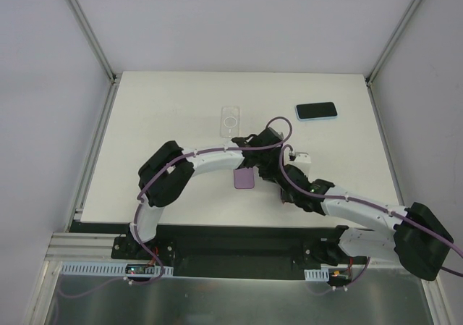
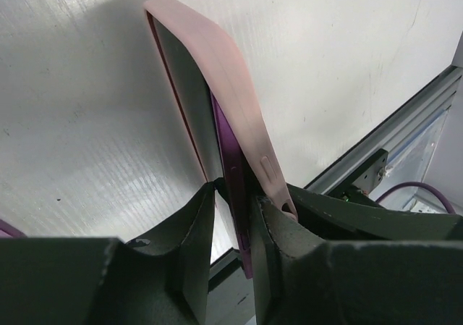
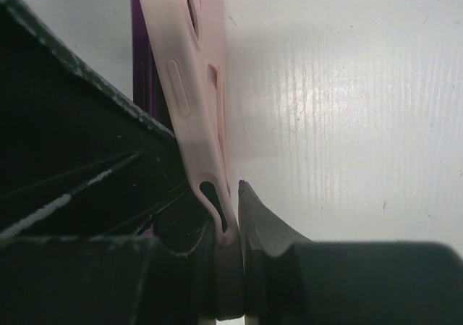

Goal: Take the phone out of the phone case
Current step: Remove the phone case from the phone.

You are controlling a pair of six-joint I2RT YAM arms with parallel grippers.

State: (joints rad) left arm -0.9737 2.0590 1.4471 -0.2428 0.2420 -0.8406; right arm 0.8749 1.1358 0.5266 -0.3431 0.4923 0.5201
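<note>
Both arms are meeting over the middle of the table (image 1: 166, 108), and between them they are holding the phone (image 2: 230, 167) in its pink case (image 2: 233, 86). The left gripper (image 2: 235, 193) is reaching in from the left, with its jaws drawn nearly together and pinching the purple phone by one end. The right gripper (image 3: 226, 208) is coming in from the near right. Its jaws are all but closed on a corner of the case, right beside a slot in the rim. At that end the case is peeling away from the phone, so a strip of purple is showing next to the pink. Further along, the phone is sitting inside the case. I cannot tell whether the left fingers are also touching the case rim. Toward the far side of the table a clear case (image 1: 231, 119) is lying flat. To its right, well apart, a second phone (image 1: 317, 111) with a blue rim is lying screen up.
</note>
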